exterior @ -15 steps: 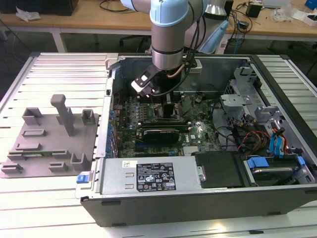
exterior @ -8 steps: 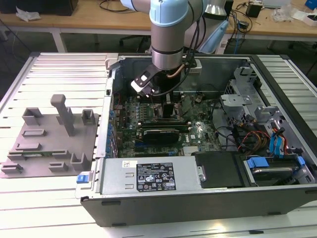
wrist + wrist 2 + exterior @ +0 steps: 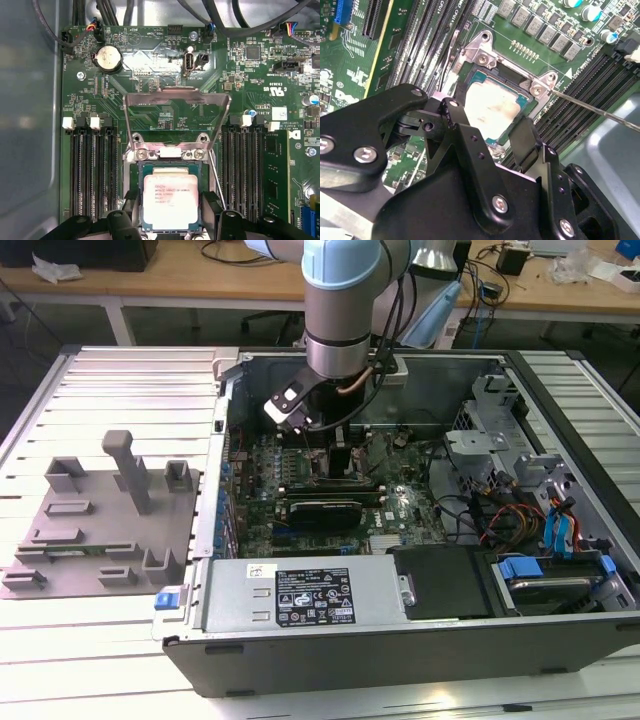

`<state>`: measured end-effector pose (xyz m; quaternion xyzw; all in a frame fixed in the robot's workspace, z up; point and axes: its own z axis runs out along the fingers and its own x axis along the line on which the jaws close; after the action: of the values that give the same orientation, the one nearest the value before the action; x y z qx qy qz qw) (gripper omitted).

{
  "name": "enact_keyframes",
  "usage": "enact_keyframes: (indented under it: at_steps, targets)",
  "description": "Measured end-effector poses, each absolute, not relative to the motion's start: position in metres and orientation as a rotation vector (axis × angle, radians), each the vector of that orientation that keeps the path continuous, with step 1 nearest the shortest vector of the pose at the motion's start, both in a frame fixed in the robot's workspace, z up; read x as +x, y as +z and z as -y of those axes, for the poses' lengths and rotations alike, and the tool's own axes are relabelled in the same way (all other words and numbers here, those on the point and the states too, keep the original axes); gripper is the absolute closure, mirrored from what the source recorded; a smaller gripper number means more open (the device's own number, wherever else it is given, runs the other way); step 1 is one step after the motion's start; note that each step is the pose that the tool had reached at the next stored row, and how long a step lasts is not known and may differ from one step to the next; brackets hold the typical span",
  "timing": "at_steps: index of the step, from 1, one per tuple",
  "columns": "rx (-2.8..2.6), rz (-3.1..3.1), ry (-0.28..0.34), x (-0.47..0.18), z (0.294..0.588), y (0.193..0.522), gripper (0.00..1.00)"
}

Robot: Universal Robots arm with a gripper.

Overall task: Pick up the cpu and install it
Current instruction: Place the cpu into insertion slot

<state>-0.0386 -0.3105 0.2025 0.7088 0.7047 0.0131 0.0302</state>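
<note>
Silver-topped cpu, one; black hand, one

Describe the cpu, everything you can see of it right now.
The cpu is a small, flat, square chip. Its pale silver-white metal lid carries dark print and looks faintly smudged, and a thin rim of green board shows around it. It lies flat, face up, in the motherboard's socket, whose hinged load plate stands raised open. The gripper straddles it on two opposite sides; whether it actually grips the chip cannot be told.
</note>
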Motion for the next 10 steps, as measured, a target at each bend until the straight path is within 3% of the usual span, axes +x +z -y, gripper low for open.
enact_keyframes:
  at_steps: [5,6,7,10]
  targets:
    - [2.185,-2.172,0.04,-0.0386,0.3106,0.2058,0.39]
    - [2.185,-2.172,0.04,-0.0386,0.3106,0.2066,0.59]
    - [2.185,-2.172,0.04,-0.0386,0.3106,0.2069,0.71]
    - [2.185,-2.172,0.04,-0.0386,0.3106,0.2072,0.83]
